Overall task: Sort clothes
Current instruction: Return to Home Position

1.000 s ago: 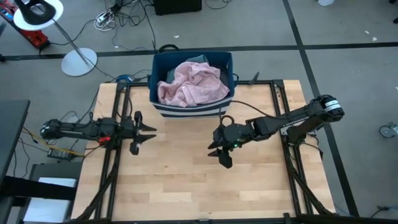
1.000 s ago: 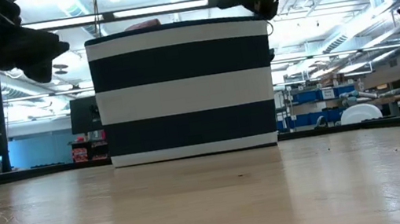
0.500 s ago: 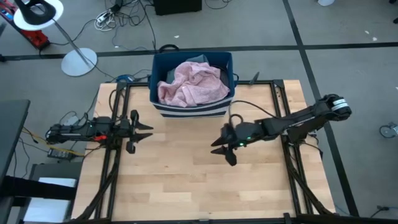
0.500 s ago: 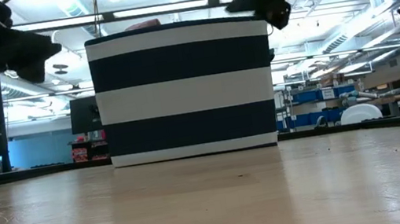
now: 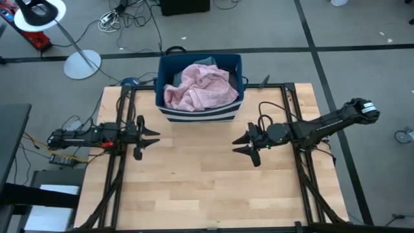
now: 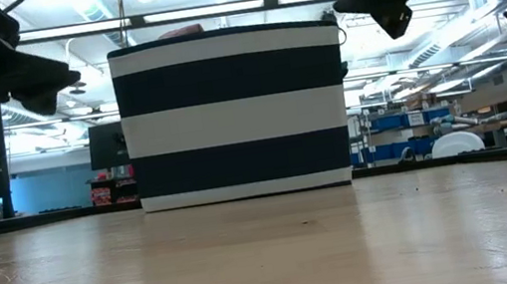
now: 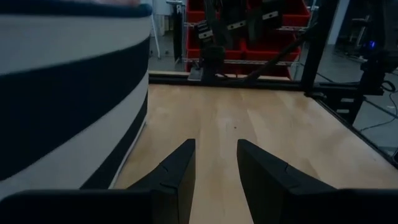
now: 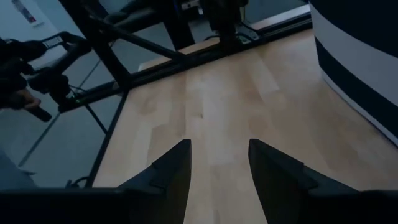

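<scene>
Pink shirt (image 5: 199, 87) in striped bin (image 5: 197, 115), upper centre of frame. I read left gripper (image 5: 155, 138) lower-left of it, right gripper (image 5: 237, 145) lower-right, both parted, empty.

A light wooden table (image 5: 194, 188) carried a single standing thing: a dark blue bin with white stripes (image 6: 232, 115), set on the boards at the middle of the far edge. Black frame rails (image 5: 115, 175) ran near to far along the left and right sides of the table top.
</scene>
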Action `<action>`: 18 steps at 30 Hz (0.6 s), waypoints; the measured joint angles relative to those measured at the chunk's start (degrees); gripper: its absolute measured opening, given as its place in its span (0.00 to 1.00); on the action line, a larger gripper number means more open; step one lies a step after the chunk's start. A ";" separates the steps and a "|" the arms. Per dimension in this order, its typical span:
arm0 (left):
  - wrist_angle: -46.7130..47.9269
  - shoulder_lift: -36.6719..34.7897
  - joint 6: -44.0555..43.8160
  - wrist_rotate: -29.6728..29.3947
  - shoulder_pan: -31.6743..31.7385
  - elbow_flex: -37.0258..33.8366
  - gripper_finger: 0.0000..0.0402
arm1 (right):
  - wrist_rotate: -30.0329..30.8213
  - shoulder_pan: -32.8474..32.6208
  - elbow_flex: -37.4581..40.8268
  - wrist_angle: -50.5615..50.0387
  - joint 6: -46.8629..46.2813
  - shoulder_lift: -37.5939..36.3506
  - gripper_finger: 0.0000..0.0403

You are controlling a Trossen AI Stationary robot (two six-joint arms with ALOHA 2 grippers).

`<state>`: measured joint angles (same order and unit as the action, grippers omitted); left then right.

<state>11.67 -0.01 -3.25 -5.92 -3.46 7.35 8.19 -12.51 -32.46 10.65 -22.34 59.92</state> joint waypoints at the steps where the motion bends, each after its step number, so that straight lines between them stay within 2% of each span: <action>1: -0.97 0.00 0.00 0.00 0.00 -0.65 0.31 | -0.01 0.14 0.47 0.36 0.02 -0.37 0.40; 6: -13.04 0.00 0.00 0.89 0.00 -6.52 0.31 | 0.00 0.30 1.88 0.74 -0.01 -0.79 0.40; 18: -12.34 0.00 1.57 1.95 0.00 -6.86 0.31 | 2.64 0.77 3.70 0.93 3.40 -1.49 0.40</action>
<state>-0.68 -0.01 -1.67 -3.97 -3.46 0.49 10.83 -11.73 -28.76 11.59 -18.94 58.43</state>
